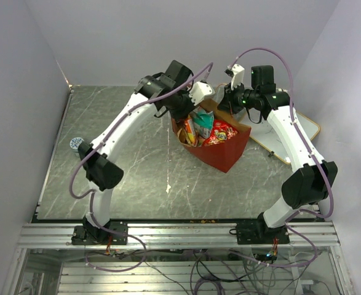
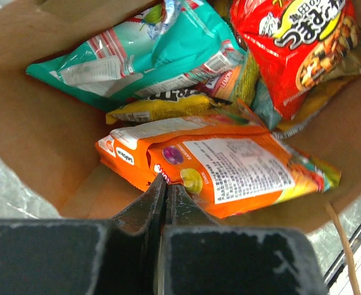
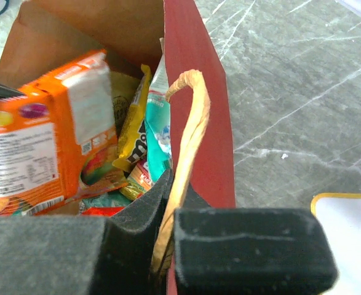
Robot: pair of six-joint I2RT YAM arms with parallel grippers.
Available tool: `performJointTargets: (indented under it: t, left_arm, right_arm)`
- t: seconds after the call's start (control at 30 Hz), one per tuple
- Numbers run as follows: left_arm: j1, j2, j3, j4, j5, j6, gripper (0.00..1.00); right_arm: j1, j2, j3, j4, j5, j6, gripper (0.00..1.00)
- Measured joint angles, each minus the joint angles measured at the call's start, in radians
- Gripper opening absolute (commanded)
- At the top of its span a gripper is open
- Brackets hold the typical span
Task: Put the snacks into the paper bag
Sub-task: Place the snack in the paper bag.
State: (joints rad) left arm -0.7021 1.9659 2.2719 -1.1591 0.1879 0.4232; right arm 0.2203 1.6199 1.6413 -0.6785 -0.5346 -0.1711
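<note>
The left pincer [image 2: 166, 192], shut on a corner of the orange pack [image 2: 235, 169], holds it lengthwise inside the paper bag [image 2: 39, 129] (the right pincer [image 3: 171, 203] clamps the handle [image 3: 192, 117]).

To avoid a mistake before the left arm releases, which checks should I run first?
1. Orange pack inside bag: ok.
2. Left gripper shut on pack's edge: ok.
3. Right gripper shut on handle, bag mouth open: ok.
4. Bag base flat on table: cannot tell.
5. No snack left outside: cannot tell; small item at table's left edge is unclear.
</note>
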Motion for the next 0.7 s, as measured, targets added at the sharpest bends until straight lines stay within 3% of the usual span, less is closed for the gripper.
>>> performJointTargets:
  t: [0.4, 0.7]
  left_arm:
    - [0.002, 0.09, 0.014, 0.037, -0.022, -0.074, 0.21]
    - [0.011, 0.122, 0.014, 0.143, -0.115, -0.18, 0.36]
  right_arm:
    - [-0.003, -0.018, -0.01, 0.007, -0.008, 0.001, 0.0]
    - [-0.008, -0.018, -0.017, 0.009, -0.008, 0.001, 0.0]
